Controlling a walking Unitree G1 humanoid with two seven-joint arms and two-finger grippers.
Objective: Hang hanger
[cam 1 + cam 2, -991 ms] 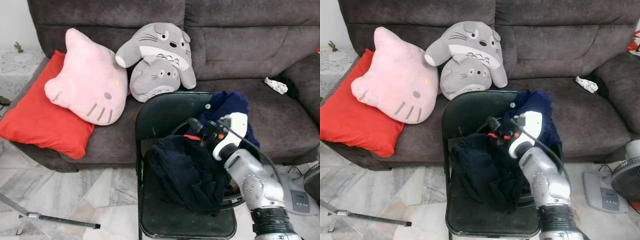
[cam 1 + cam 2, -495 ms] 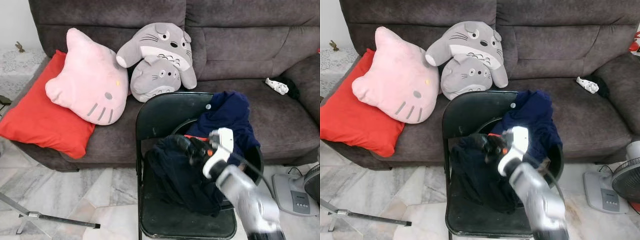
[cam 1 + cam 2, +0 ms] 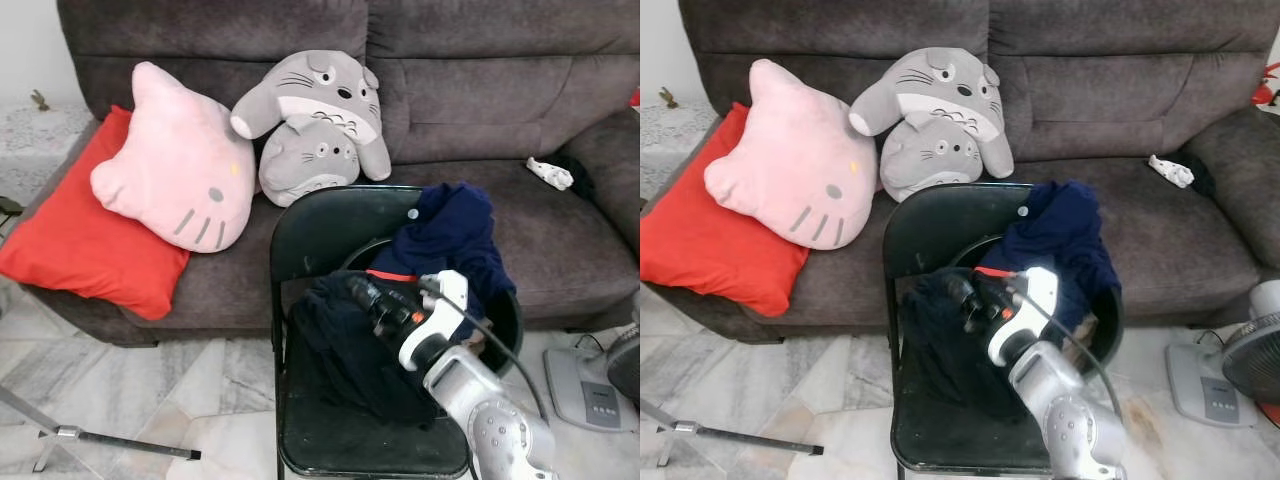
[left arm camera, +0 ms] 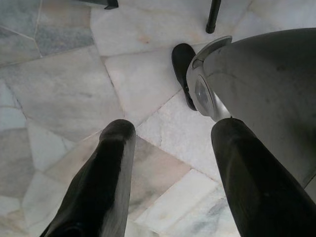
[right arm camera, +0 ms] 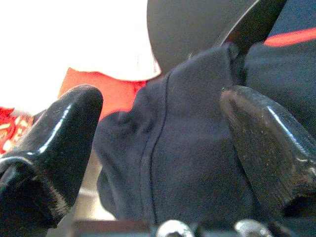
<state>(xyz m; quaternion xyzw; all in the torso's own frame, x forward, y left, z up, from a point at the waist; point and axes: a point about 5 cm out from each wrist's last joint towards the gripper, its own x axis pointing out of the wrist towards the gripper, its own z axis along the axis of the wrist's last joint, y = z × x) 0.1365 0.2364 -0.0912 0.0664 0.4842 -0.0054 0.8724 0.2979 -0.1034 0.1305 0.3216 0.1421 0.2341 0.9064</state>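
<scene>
A black folding chair (image 3: 318, 232) stands in front of the sofa and carries a black basket (image 3: 506, 322) of clothes. A dark navy garment (image 3: 345, 355) spills over the basket's front onto the seat. A brighter blue garment (image 3: 452, 232) is draped over the chair back. My right gripper (image 3: 358, 292) reaches in from the lower right and stands open just above the dark garment. In the right wrist view the dark cloth (image 5: 182, 148) lies between the spread fingers (image 5: 59, 133). I can make out no hanger. My left gripper (image 4: 170, 136) hangs open over the marble floor.
A grey sofa (image 3: 470, 90) holds a pink cat cushion (image 3: 175, 165), a red cushion (image 3: 80, 235) and two grey plush toys (image 3: 315, 115). A fan base (image 3: 592, 385) sits on the floor at the right. A metal stand leg (image 3: 95, 438) lies at the lower left.
My right arm has dropped lower and swung left, bringing its gripper from beside the blue garment down over the dark garment.
</scene>
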